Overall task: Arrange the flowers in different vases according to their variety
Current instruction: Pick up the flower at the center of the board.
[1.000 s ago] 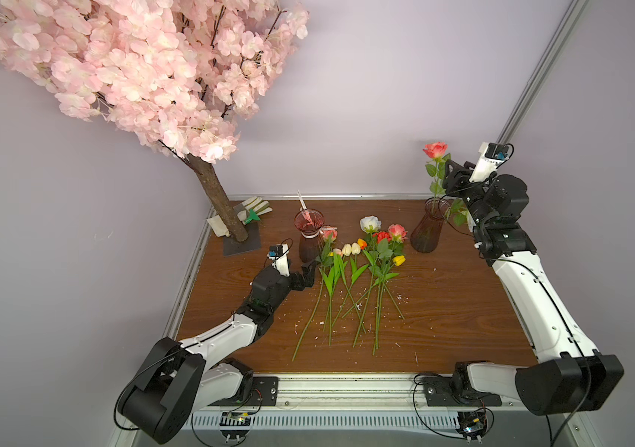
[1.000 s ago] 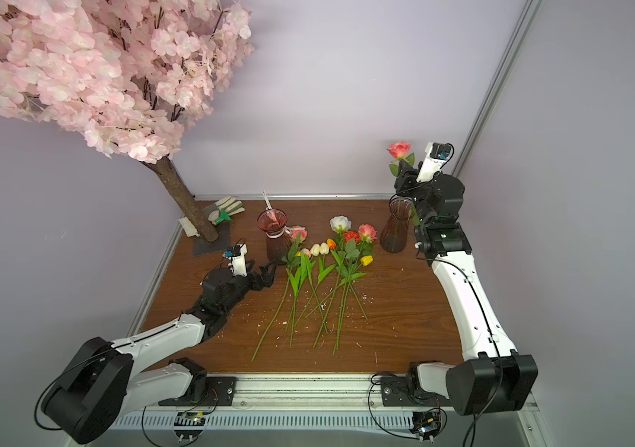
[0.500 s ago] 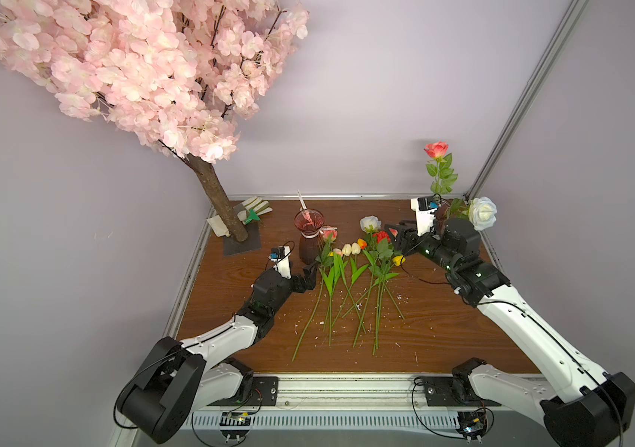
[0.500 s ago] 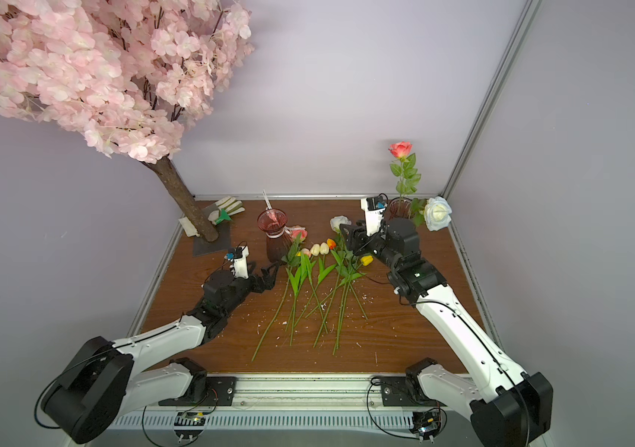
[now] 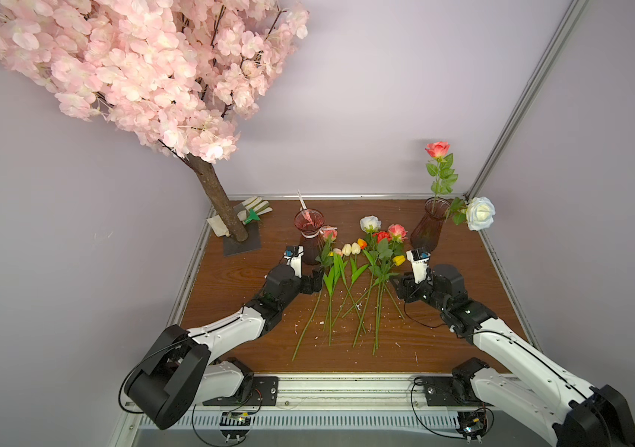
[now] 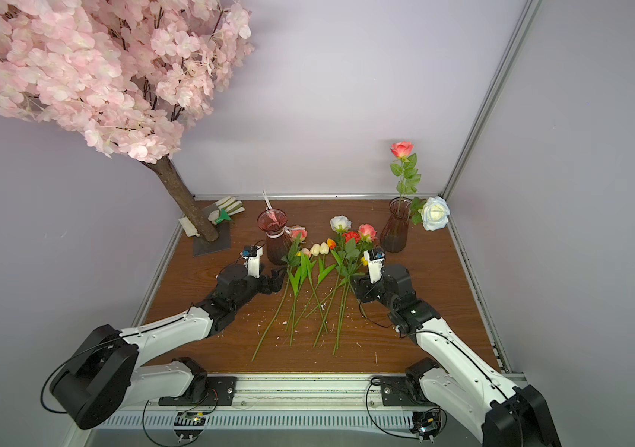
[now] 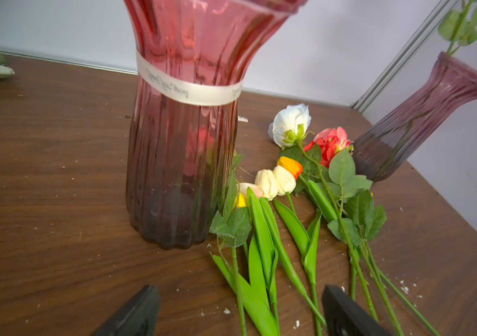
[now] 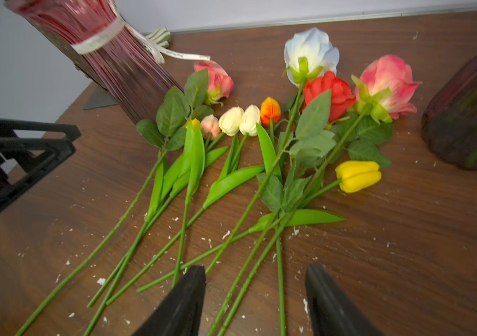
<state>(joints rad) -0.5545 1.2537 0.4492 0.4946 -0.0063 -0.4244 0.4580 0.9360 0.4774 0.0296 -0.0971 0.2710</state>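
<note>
On the table (image 8: pixel 405 232), four loose roses (image 8: pixel 328 94); six tulips (image 8: pixel 250 120); two vases (image 7: pixel 182 163)

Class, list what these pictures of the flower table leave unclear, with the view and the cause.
- Print on the pale ribbon round the ribbed red glass vase: blurred in the left wrist view, too small in both top views.
- Dark purple ribbed glass vase: partly cut off by the right wrist view's edge.
- Small yellow tulip bud: largely behind green leaves in the left wrist view.
</note>
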